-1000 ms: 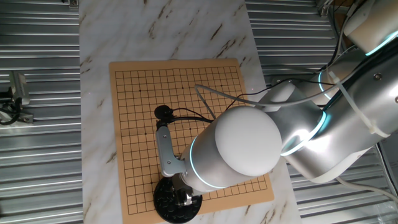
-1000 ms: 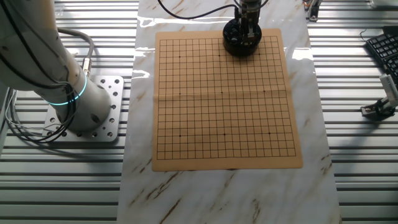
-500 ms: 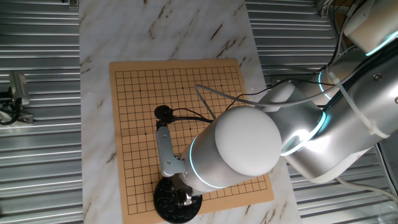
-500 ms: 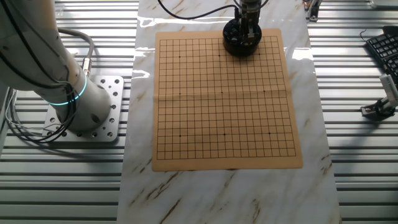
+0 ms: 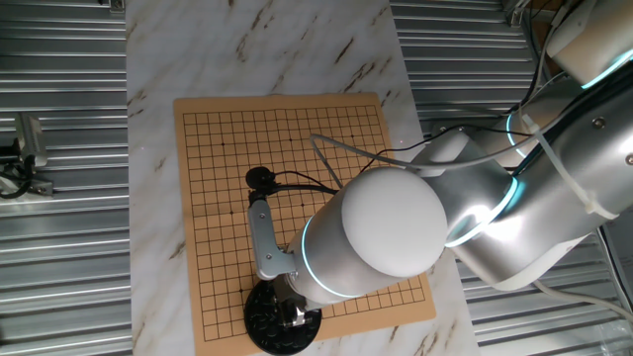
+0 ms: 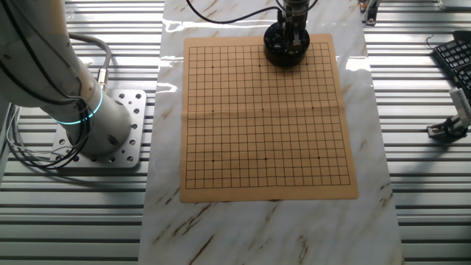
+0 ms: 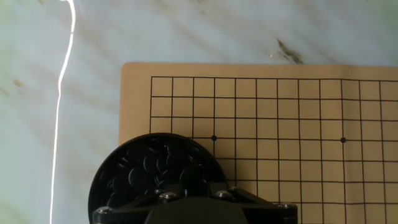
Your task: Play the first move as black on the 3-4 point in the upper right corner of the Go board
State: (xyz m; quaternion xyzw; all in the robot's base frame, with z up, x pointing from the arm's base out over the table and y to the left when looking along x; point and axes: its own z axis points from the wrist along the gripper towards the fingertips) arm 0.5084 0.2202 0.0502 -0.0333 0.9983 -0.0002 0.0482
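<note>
**Gripper down in the stone bowl, fingertips hidden**

Marble-patterned tabletop (image 6: 265,228) lies under everything you see, with ribbed metal flooring on both sides of it; on it sits the tan Go board (image 6: 268,118), its grid bare of played stones in all three views.

You cannot see the fingertips anywhere; in one fixed view the arm's big white joint (image 5: 391,232) covers much of the board's near part, and only the lower end of the gripper (image 5: 289,314) shows, set over the round black bowl (image 5: 259,314); in the other fixed view the gripper (image 6: 294,33) reaches down into the bowl (image 6: 285,50) at the far edge of the board, and its upper part is cut off by the frame edge; in the hand view the dark gripper body (image 7: 199,211) fills the bottom edge and hides the fingers entirely. You cannot tell how far the jaws stand apart, nor whether they have a stone.

Black stones (image 7: 146,165) lie heaped in the bowl (image 7: 102,186), glossy and overlapping; the bowl rests on the board's edge and overhangs it onto the marble.

Off to the side, a keyboard (image 6: 452,55) is cut off at the frame edge; the robot's base (image 6: 99,129) stands on a bolted plate beside the tabletop.
</note>
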